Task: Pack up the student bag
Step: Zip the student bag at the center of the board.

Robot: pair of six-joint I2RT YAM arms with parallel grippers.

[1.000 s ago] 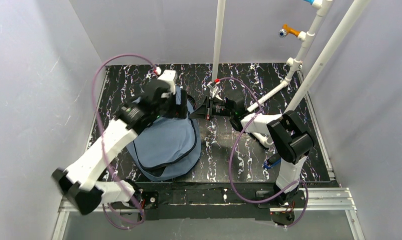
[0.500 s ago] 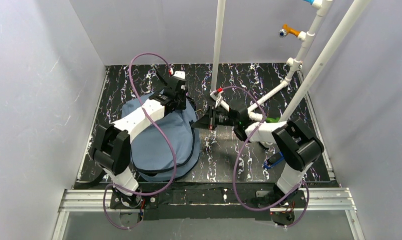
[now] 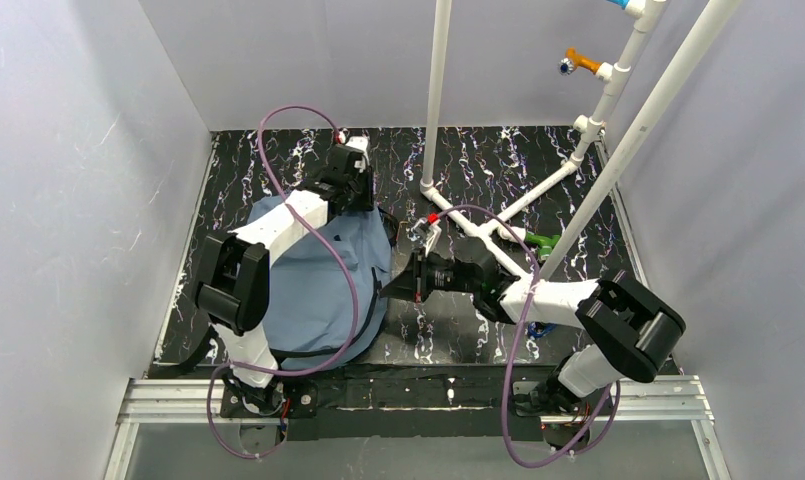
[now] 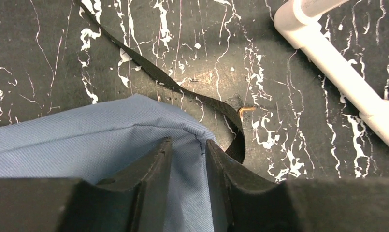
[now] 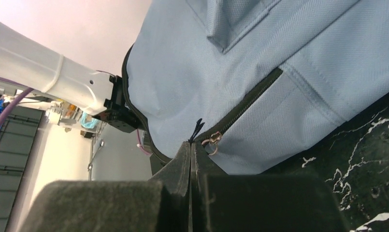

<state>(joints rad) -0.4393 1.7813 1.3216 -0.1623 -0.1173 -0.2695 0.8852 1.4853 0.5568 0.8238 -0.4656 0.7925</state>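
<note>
Slate-blue woven student bag (image 3: 323, 290): our left gripper (image 4: 187, 145) is parted over its far seam fold; our right gripper (image 5: 191, 145), pressed together, nips the black zipper pull (image 5: 198, 126).

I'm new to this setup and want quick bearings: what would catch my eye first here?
A big slate-blue student bag lies on the left of the black marbled table. The left gripper is partly open at its far corner, beside a loose black strap. The right gripper is shut on the black zipper pull at the bag's right side.
</note>
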